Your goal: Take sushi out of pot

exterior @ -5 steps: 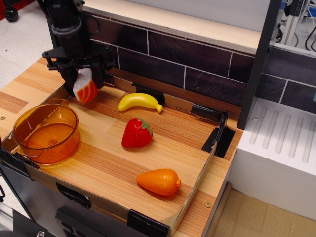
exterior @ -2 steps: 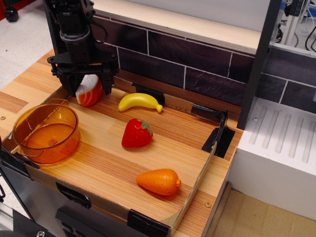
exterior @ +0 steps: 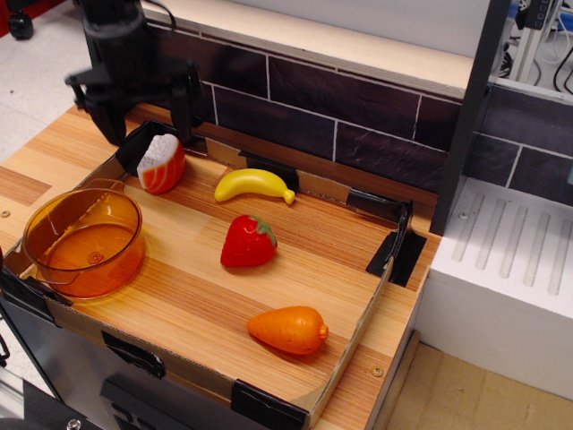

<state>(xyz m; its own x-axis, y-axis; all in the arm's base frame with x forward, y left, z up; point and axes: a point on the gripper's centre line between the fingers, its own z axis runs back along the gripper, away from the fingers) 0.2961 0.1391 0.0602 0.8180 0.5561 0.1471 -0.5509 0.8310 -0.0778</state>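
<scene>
A robot test bench dressed as a play kitchen, in a lab. The wooden worktop [exterior: 224, 296] is fenced by a low cardboard rim [exterior: 354, 345] fixed with black tape and backed by a dark tiled wall [exterior: 358, 121], with a white drainboard [exterior: 519, 255] to one side. On it lie plastic toys: banana [exterior: 253, 185], strawberry [exterior: 248, 242], carrot [exterior: 288, 330], pot [exterior: 83, 242]. Metal framing [exterior: 474, 107] and cables [exterior: 564, 63] stand behind.
</scene>
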